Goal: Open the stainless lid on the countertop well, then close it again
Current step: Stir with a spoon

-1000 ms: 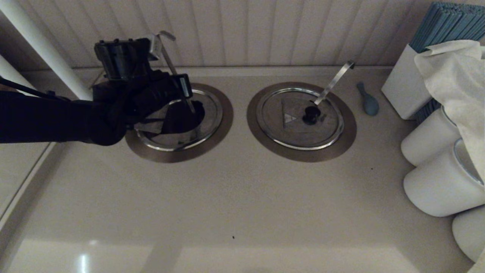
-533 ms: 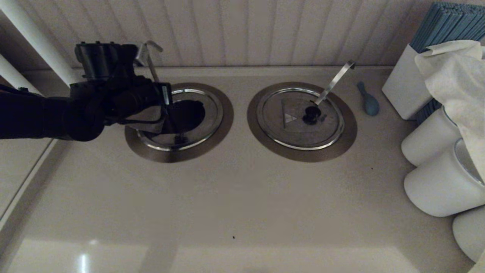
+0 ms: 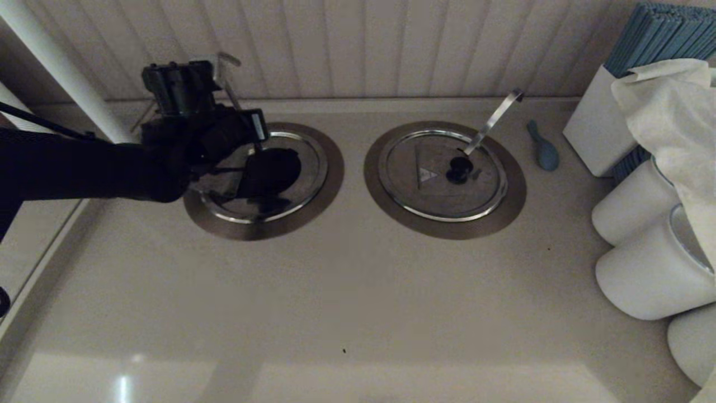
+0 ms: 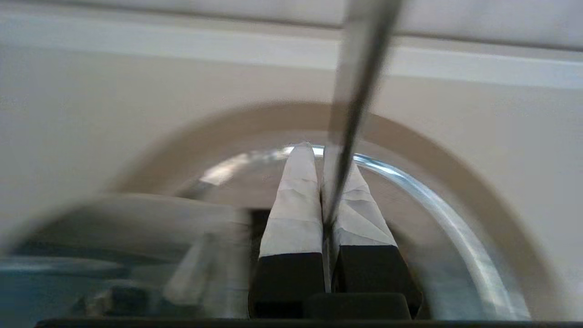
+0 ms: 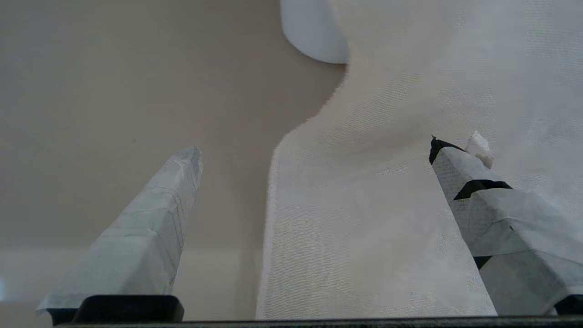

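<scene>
The countertop well (image 3: 274, 168) shows as a dark hole inside its dull-steel collar (image 3: 330, 187) at the left. The stainless lid (image 3: 224, 187) has its left part tilted up, and its bright rim (image 4: 410, 182) curves past my fingers. My left gripper (image 3: 258, 146) (image 4: 317, 148) hovers over the well with its fingers pressed together. The thin hooked ladle rod (image 3: 226, 61) (image 4: 360, 82) runs down into the slit between them. The lid's knob is hidden. My right gripper (image 5: 316, 150) is open above a white cloth and is out of the head view.
The twin lid (image 3: 442, 170) lies shut at the right, with its flat ladle handle (image 3: 495, 120). Beyond it are a blue spoon (image 3: 543, 148), a white box (image 3: 596, 131), white cylinders (image 3: 632, 207) and a cloth (image 3: 671, 95). A white pipe (image 3: 61, 67) stands at the left, and a panelled wall is behind.
The left arm swung left with the rod, then came partway back right and toward the wall. The lid's left part stays tilted up.
</scene>
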You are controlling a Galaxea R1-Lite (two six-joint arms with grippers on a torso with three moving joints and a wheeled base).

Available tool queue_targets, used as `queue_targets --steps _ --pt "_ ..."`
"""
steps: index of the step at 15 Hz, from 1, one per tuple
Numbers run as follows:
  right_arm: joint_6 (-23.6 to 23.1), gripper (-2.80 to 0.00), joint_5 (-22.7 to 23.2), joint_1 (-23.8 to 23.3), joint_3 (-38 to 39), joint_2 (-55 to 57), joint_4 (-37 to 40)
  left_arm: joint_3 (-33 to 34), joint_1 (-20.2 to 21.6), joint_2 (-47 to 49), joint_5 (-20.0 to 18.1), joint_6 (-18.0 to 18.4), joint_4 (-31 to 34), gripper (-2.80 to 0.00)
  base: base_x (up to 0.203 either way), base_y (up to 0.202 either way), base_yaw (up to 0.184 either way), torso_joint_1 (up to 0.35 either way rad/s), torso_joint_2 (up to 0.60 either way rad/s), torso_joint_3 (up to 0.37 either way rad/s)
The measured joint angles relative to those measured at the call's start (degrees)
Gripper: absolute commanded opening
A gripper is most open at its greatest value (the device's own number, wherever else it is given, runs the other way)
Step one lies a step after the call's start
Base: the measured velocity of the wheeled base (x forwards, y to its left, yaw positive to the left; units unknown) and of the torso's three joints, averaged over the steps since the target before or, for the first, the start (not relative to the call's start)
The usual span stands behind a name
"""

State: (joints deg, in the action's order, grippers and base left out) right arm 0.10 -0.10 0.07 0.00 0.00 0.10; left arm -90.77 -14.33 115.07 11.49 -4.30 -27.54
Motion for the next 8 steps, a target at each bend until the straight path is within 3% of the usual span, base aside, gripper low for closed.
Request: queue_targets --steps 2,8 --pt "0.0 0.0 0.0 0.0 0.0 0.0 0.0 0.0 -1.7 0.4 -0.2 -2.2 0.1 -2.8 0.0 0.0 0.0 0.0 0.0 0.0" --pt "0.0 0.0 0.0 0.0 0.0 0.0 0.0 3.8 -5.0 -2.1 -3.0 -3.0 1.7 -2.8 0.0 0.0 0.0 0.0 0.0 0.0"
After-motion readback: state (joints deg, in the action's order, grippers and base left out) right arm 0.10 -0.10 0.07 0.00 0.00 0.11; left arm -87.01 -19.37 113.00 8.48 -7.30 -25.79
